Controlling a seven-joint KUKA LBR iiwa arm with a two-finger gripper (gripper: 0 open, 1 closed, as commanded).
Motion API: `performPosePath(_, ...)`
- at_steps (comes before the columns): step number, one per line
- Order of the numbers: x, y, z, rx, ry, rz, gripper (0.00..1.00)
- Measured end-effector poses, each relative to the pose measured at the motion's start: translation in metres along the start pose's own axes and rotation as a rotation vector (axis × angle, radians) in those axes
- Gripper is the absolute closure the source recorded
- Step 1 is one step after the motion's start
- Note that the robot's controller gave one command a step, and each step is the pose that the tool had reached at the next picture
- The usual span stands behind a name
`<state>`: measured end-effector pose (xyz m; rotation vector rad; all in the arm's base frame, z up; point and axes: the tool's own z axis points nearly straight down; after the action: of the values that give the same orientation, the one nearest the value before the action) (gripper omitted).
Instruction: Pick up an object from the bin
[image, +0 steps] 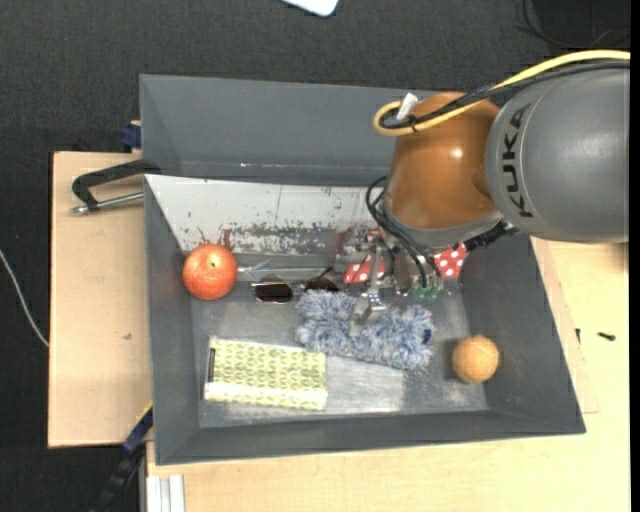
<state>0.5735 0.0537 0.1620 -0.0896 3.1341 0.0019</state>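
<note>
Writing: "KUKA" is read in dark letters running up the grey arm housing (570, 150) at 2 o'clock. No other label can be made out.
Pincer: the pincer (378, 298) is seen low in the bin, just toward 1 o'clock from the middle of the floor, below the orange wrist cover (440, 170). It is set at the upper edge of the fuzzy cloth. Whether it is spread or pressed together cannot be told, as the wiring around it hides the tips.
Task's thing: a fuzzy blue-and-white cloth (385, 340) is spread across the middle of the floor, directly under the pincer and reaching toward 4 o'clock.
Near the pincer: a red-and-white patterned thing (452, 262) is partly hidden behind the wrist at 2 o'clock. Dark sunglasses (272, 292) are laid just toward 9 o'clock from the cloth.
Other things: a red apple (210, 272) is placed at 10 o'clock against the left wall. An orange (475, 360) is set at 4 o'clock, near the cloth. A flat pack with a yellow-green pattern (267, 373) is laid at 7 o'clock.
Surface: the grey metal bin (300, 115) has sloping walls, and its rear wall is scuffed with reddish marks.
Room: dark, carpet-like ground (60, 70) is seen beyond the bin from 9 to 12 o'clock.
</note>
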Motion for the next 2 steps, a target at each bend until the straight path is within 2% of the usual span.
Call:
performPosePath(1,0.017,-0.021,0.017,-0.001,0.009,-0.116,0.00)
performPosePath(2,0.018,-0.044,0.004,0.000,0.001,-0.019,0.00)
